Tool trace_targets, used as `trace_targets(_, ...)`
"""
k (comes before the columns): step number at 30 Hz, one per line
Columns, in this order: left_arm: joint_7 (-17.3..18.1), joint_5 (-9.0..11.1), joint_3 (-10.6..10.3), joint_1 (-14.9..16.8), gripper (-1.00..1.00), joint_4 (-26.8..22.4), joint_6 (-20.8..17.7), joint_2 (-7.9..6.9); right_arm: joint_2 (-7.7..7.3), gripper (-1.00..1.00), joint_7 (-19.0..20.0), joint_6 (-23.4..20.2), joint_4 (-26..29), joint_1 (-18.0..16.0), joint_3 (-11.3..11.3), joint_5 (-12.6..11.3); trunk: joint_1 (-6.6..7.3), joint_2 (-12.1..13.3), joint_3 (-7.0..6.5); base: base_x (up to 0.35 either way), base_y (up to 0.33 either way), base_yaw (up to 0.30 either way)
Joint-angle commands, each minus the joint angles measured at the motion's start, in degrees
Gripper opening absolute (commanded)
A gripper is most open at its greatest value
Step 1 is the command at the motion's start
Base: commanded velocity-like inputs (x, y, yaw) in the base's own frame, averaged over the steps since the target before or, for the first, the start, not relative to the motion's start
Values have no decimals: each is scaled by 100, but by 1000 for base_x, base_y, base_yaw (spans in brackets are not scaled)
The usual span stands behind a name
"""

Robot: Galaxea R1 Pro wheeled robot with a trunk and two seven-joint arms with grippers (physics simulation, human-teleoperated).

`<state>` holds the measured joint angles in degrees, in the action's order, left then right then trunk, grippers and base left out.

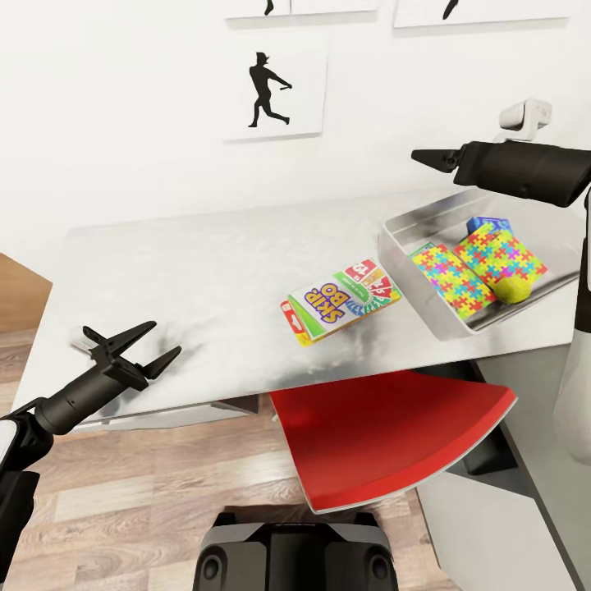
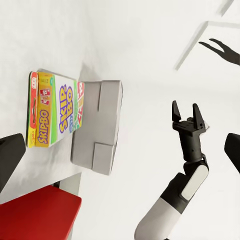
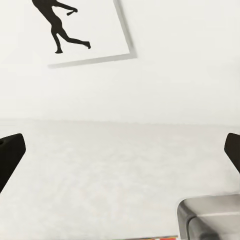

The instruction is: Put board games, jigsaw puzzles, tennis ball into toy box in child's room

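The Skip-Bo game box point(image 1: 341, 301) lies flat on the counter point(image 1: 180, 271), just beside the toy box point(image 1: 410, 246) holding both puzzles point(image 1: 480, 267) and the ball point(image 1: 513, 289). Probably light, stiff, slick cardboard; pinch across a long edge. Both the left tool point(image 1: 135, 351) and right tool point(image 2: 187, 116) are released, empty.

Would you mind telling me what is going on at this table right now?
The robot is tidying toys into the toy box. Two puzzles and the tennis ball already lie inside. A Skip-Bo box lies on the table beside it. Both the left gripper and right gripper are open, holding nothing.
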<state>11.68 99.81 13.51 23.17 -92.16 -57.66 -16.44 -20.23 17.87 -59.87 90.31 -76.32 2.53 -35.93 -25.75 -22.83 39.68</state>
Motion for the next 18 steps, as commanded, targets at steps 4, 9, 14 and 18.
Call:
trace_targets(4,50,-50,4,3,100,2,-18,-1,-3,100,59,-13,0,-5,2,60,-3,-9,7,0,0,0)
trace_targets(9,50,-50,4,3,100,2,-18,-1,-3,100,59,-13,0,-5,2,60,-3,-9,7,0,0,0)
trace_targets(14,50,-50,4,3,100,2,-18,-1,-3,100,59,-13,0,-5,2,60,-3,-9,7,0,0,0)
trace_targets(18,50,-50,4,3,100,2,-18,-1,-3,100,59,-13,0,-5,2,60,-3,-9,7,0,0,0)
